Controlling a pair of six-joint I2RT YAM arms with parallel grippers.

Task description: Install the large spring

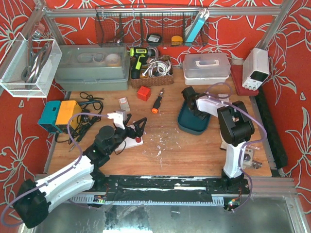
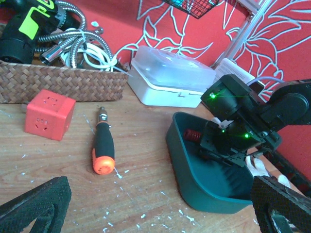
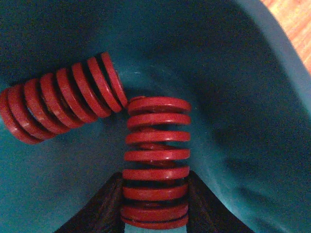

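Two large red springs lie in a teal bin [image 3: 252, 97]. My right gripper [image 3: 154, 194] is down in the bin, its jaws closed on the sides of one spring [image 3: 156, 145]. The second spring [image 3: 58, 102] lies just beside it, at an angle. In the top view the right gripper [image 1: 191, 104] is over the bin [image 1: 187, 127]. My left gripper [image 1: 135, 127] is open and empty, high above a small white and red part [image 1: 134, 141] on the table. In the left wrist view its fingers [image 2: 39, 206] stand wide apart, and one spring [image 2: 193, 135] shows in the bin [image 2: 194, 170].
An orange-and-black screwdriver [image 2: 103, 145] and a red cube [image 2: 49, 113] lie left of the bin. A wicker basket [image 2: 63, 82] and a white lidded box [image 2: 170, 77] stand behind. A teal-and-orange device [image 1: 58, 115] with cables sits at the left.
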